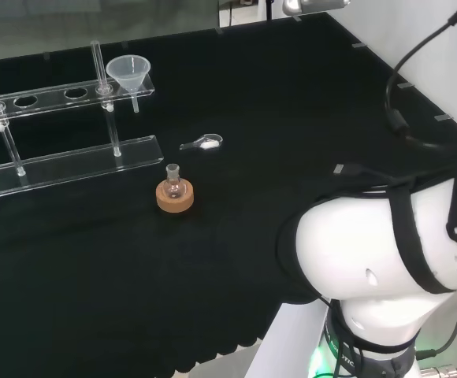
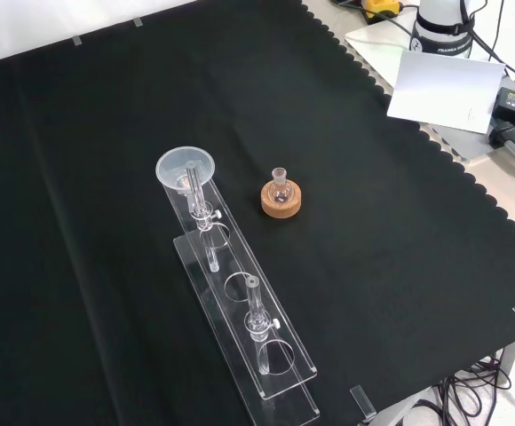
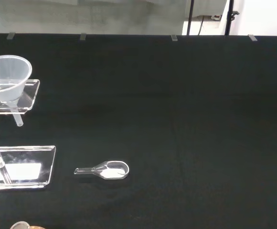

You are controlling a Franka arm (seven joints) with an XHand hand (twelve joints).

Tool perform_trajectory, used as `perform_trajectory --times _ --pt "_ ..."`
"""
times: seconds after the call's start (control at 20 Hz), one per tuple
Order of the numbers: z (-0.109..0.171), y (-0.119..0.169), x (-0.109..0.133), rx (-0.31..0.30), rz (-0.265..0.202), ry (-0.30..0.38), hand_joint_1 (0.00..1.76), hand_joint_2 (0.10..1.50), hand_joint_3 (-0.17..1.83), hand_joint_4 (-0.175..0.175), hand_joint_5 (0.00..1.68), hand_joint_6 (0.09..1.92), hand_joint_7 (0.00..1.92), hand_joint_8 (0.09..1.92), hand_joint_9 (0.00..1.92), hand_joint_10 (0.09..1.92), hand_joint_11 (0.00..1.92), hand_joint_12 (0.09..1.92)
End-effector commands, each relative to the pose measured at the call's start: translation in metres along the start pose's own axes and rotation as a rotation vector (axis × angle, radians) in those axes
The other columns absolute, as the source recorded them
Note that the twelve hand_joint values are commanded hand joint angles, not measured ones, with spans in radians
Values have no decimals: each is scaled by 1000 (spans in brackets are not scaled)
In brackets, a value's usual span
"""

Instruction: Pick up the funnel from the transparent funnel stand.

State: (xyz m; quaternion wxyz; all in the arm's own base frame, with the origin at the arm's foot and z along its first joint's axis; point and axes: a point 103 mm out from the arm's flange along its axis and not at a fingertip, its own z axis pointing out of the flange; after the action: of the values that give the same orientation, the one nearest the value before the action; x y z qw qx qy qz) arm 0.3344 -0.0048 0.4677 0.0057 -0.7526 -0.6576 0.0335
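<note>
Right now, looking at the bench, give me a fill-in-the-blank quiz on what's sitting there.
1. The funnel sits in the end hole of the transparent ____.
2. The small flask stands upright on a ____ ring.
3. The clear scoop lying on the cloth holds a little ____ powder.
4. The cloth covering the bench is ____.

Missing words: funnel stand; cork; white; black

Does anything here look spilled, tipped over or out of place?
Nothing stands out. The funnel sits upright in the end hole of the stand, the small flask is upright on its cork ring, and the scoop lies flat, powder inside.
</note>
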Motion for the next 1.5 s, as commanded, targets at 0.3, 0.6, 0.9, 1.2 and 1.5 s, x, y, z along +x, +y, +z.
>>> perform_trajectory --times 0.3,0.6,0.9,1.2,1.5 --pt "41 95 39 86 -80 -16 0 1154 413 16 175 87 16 336 123 632 17 1358" --pt "65 123 75 125 -141 -51 0 1160 385 14 180 87 0 374 126 634 24 1372" --pt "80 144 103 157 -184 -78 0 1159 380 13 175 87 0 374 129 636 34 1375" --pt "92 145 128 182 -212 -92 0 1159 377 12 173 87 0 371 130 637 40 1378" --pt "107 153 150 235 -202 -164 216 1024 303 3 200 87 38 411 187 668 72 1393"
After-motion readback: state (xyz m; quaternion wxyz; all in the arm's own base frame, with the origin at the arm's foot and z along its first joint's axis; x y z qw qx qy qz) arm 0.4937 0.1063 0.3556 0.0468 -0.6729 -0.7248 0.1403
